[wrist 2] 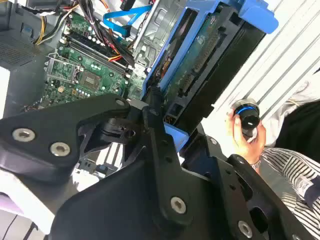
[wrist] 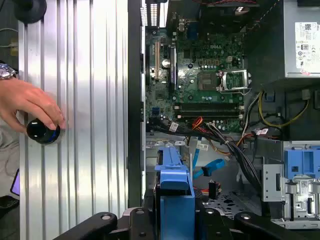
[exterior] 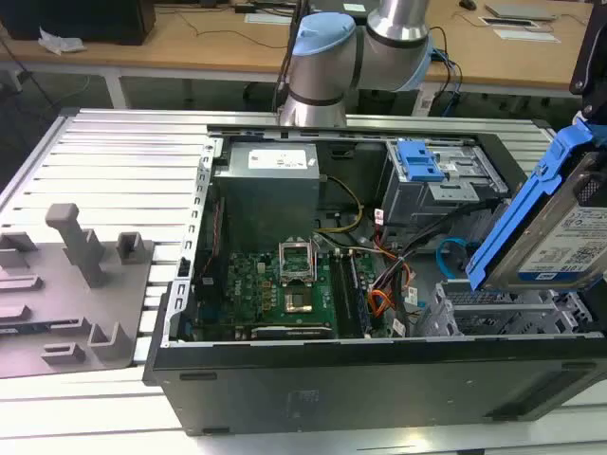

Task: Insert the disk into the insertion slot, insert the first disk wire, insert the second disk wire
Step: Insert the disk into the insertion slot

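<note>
The gripper (wrist: 174, 217) is clamped on the disk (exterior: 569, 237), holding it tilted just above the insertion slot (exterior: 503, 308), not yet in, with the first disk wire (exterior: 382, 301) and second disk wire (exterior: 450, 254) both loose.

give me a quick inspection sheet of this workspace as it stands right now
surface: ribbed metal table, with an open computer case lying on it
job's things: the disk is tilted in the air above the insertion slot, not yet in
clutter: grey fixture plate at the exterior view's left
grippers: gripper, jaws shut on the disk
cables: first disk wire and second disk wire lie loose inside the case, apart from the disk
surroundings: a hand on a dark knob; desks behind
</note>
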You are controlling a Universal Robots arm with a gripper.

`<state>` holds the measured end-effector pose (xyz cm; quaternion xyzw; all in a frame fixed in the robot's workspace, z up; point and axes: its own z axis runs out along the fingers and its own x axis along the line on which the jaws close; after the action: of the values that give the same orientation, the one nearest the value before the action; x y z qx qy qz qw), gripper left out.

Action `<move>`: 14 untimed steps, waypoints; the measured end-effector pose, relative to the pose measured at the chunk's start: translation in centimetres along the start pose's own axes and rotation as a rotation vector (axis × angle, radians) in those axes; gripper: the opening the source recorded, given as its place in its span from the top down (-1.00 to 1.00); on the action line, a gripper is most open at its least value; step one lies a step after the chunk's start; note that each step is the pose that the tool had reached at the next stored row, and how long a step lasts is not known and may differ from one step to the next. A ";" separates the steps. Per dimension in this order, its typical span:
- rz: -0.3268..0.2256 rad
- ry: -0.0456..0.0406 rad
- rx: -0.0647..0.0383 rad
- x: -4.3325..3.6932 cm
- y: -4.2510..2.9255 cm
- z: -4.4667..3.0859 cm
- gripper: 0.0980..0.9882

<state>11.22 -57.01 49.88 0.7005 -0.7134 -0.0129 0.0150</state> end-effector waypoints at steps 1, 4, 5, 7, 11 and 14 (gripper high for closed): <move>0.000 0.0000 0.000 0.00 0.00 0.04 0.40; 0.000 0.0000 0.000 0.00 -0.02 0.48 0.40; 0.000 -0.0001 0.000 0.00 -0.02 0.56 0.40; 0.000 -0.0001 0.000 0.00 -0.03 0.84 0.40; 0.000 0.0001 0.000 -0.01 -0.05 1.25 0.40; 0.000 0.0000 0.000 -0.01 -0.07 1.71 0.40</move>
<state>11.22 -57.01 48.17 0.7005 -0.7134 -0.0129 0.0150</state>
